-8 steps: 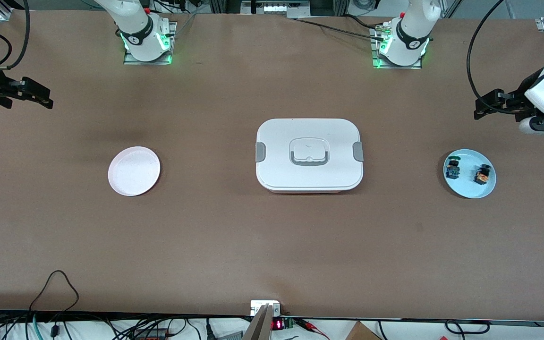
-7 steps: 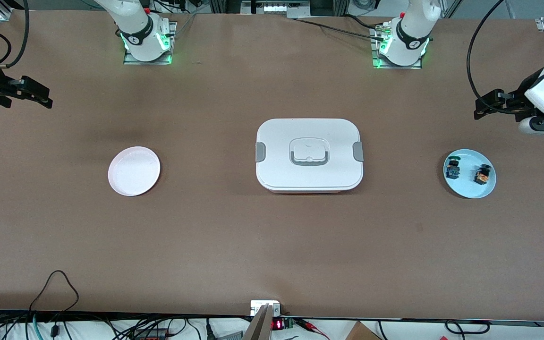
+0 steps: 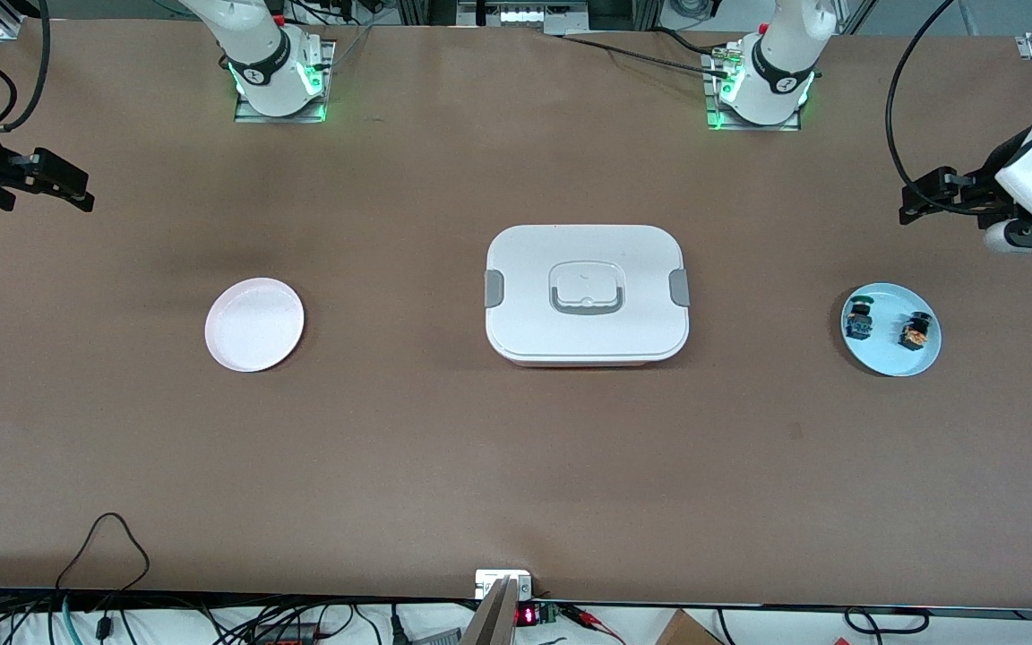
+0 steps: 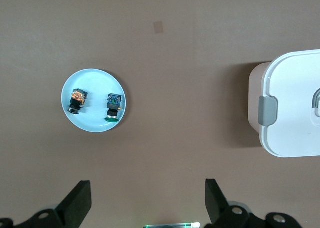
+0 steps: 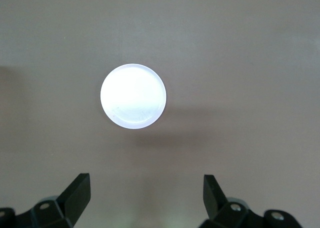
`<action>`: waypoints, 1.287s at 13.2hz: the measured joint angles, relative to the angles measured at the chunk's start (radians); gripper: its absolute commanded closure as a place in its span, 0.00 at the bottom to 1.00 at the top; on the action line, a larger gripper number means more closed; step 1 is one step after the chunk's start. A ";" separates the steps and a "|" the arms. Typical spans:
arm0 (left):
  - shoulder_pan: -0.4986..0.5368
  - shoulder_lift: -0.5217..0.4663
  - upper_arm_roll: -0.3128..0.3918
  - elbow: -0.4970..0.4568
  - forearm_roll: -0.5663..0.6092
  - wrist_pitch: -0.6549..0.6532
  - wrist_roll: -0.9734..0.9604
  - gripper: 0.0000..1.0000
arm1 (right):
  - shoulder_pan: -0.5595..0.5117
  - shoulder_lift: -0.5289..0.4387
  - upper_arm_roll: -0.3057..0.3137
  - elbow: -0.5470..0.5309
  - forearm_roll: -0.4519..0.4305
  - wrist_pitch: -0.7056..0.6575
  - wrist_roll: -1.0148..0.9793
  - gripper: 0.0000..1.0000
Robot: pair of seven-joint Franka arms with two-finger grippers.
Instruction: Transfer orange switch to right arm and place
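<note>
The orange switch [image 3: 915, 332] [image 4: 76, 101] lies on a light blue plate [image 3: 890, 358] [image 4: 95, 122] toward the left arm's end of the table. Beside it on that plate lies a green-capped blue switch [image 3: 858, 319] [image 4: 114, 108]. My left gripper [image 3: 910, 199] [image 4: 147, 184] hangs open over bare table next to the plate, with nothing between its fingers. My right gripper [image 3: 77, 190] [image 5: 146, 180] hangs open and empty over bare table at the right arm's end, beside a white plate [image 3: 254, 324] [image 5: 133, 96].
A closed white lunch box [image 3: 586, 294] [image 4: 295, 103] with grey latches stands in the middle of the table between the two plates. Cables run along the table edge nearest the front camera.
The right gripper has drifted a little toward the right arm's end of the table. The left gripper, plates and switches have stayed put.
</note>
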 measured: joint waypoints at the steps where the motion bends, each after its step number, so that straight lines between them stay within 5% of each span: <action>1: 0.000 0.007 0.000 0.009 0.000 0.000 0.000 0.00 | 0.000 0.000 0.000 0.000 0.000 0.000 0.000 0.00; 9: 0.001 0.046 0.000 -0.035 0.015 -0.131 0.101 0.02 | -0.001 0.002 -0.001 0.000 0.000 0.000 0.001 0.00; 17: 0.062 0.057 0.007 -0.301 0.116 0.101 0.826 0.01 | -0.002 0.009 -0.002 0.001 0.000 0.000 0.002 0.00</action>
